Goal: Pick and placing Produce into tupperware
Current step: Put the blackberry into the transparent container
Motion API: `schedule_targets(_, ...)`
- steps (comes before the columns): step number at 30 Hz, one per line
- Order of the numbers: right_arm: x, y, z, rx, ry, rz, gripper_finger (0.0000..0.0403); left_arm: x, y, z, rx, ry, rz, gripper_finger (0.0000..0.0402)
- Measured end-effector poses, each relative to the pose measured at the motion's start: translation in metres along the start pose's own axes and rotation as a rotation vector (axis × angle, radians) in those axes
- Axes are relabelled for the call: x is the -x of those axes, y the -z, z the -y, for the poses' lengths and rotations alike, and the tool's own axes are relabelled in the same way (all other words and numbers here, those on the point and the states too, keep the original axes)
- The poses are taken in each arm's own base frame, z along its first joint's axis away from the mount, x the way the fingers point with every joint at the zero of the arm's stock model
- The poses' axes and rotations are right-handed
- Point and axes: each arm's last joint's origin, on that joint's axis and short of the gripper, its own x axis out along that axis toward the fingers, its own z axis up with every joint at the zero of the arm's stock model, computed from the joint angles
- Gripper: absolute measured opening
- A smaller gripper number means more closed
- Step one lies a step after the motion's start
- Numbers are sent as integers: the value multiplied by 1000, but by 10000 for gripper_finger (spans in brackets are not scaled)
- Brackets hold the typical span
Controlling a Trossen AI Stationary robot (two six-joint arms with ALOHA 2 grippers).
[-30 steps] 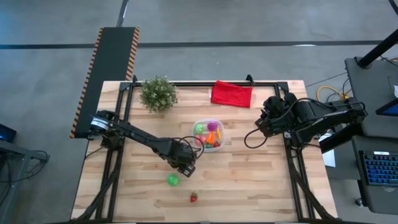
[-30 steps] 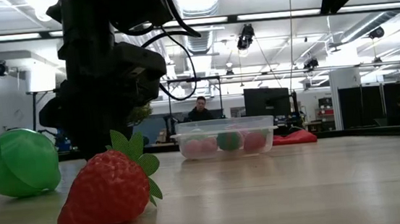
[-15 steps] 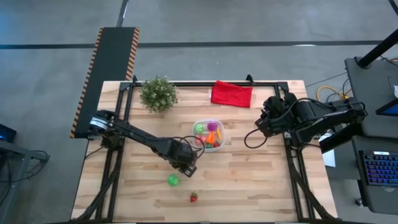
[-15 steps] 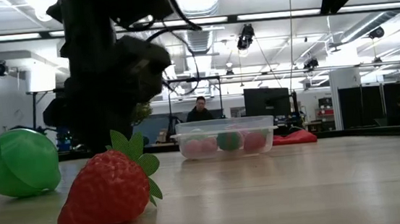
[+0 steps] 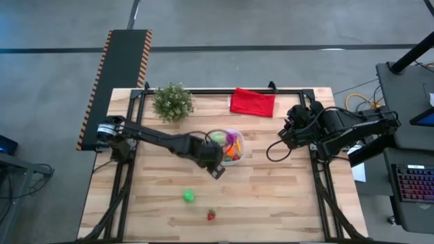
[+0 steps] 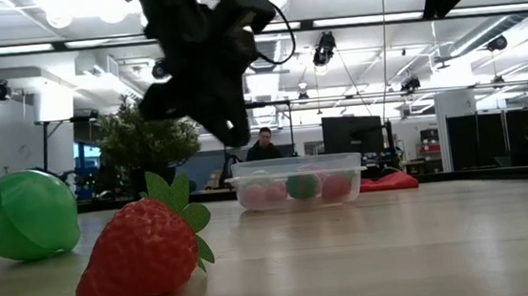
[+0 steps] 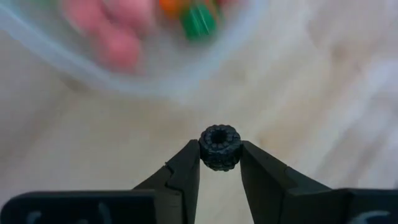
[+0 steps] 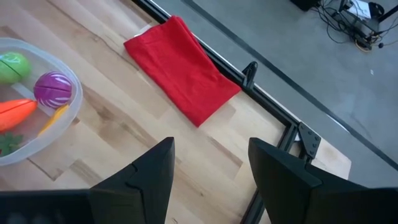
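Note:
My left gripper (image 5: 217, 169) hangs above the table at the near-left side of the tupperware (image 5: 242, 147), shut on a small dark bumpy berry (image 7: 219, 147). The round clear tupperware stands mid-table and holds green, purple, orange and yellow produce (image 8: 55, 88). A green round piece (image 5: 188, 196) and a red strawberry (image 5: 211, 215) lie on the wood nearer the near edge; the low view shows both close up, the strawberry (image 6: 144, 250) on its side. My right gripper (image 8: 211, 168) waits open at the table's right edge. My left gripper pinches the dark berry between its two fingertips (image 7: 186, 163), one finger on each side of it (image 7: 219, 155). The berry is lifted clear of the table, its hollow end facing the wrist camera. The fingers point down, slanting toward the tupperware rim (image 7: 124, 87).
A bushy potted plant (image 5: 172, 102) stands at the far left, and a red folded cloth (image 5: 253, 102) lies at the far edge. Black frame rails run along the table's edges. Bare wood lies to the near right of the tupperware. People sit in the room beyond (image 6: 264, 146).
My left gripper has risen from near the table top and swung right and toward the far edge, up to the tupperware's near-left side, tipping as it went. The green piece and the strawberry have stayed where they were.

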Motion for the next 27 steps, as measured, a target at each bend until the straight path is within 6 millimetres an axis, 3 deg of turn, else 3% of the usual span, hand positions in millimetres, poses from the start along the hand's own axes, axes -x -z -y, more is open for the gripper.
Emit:
schedule_targets(6,0,0,0,-1,-1,-2,199,9,-36,-13,-105,-24,107,86)
schedule_targets(13,0,0,0,-1,-1,-1,199,8,-68,-44,-58,-41,142,86)
schedule_targets(21,0,0,0,0,1,2,199,8,-75,-45,-126,-9,167,98)
schedule_targets(27,0,0,0,-2,0,3,199,-15,-77,-49,-120,-35,133,141)
